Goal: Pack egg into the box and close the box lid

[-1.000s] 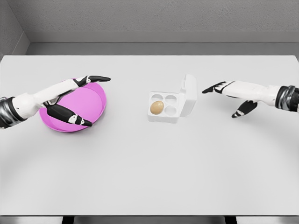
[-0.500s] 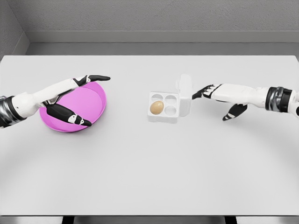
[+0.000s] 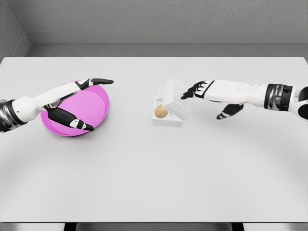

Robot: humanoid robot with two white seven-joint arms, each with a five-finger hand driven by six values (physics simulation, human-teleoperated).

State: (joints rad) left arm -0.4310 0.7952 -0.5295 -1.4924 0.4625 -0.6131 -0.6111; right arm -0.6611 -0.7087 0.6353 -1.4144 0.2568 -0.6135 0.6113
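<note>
Egg (image 3: 160, 111) sits in the front left cup of the white box (image 3: 168, 118), a little right of the middle of the frame. It is brown and only partly seen, since the lid (image 3: 174, 99) leans over the tray. The lid is tilted down toward the left, about half way shut, with its far edge still up in the air.

On the left side of the frame, the left hand (image 3: 72, 103) hovers over the pink bowl (image 3: 77, 115). Its fingers are spread wide and hold nothing. The thumb (image 3: 72, 120) points across the near rim of the bowl, and the long fingers (image 3: 98, 82) reach over the far rim. The white arm comes in from the left edge.

On the right side, the right hand (image 3: 204, 91) reaches in toward the box. Its fingers are spread and stretched out flat, not wrapped around anything. The black fingertips (image 3: 188, 94) are right at the raised right edge of the lid and seem to touch it. The thumb (image 3: 226, 111) hangs down below the palm, apart from the box.

All of it rests on a big white table (image 3: 154, 183). Behind the table, at the top of the frame, is a gray wall (image 3: 154, 19).
</note>
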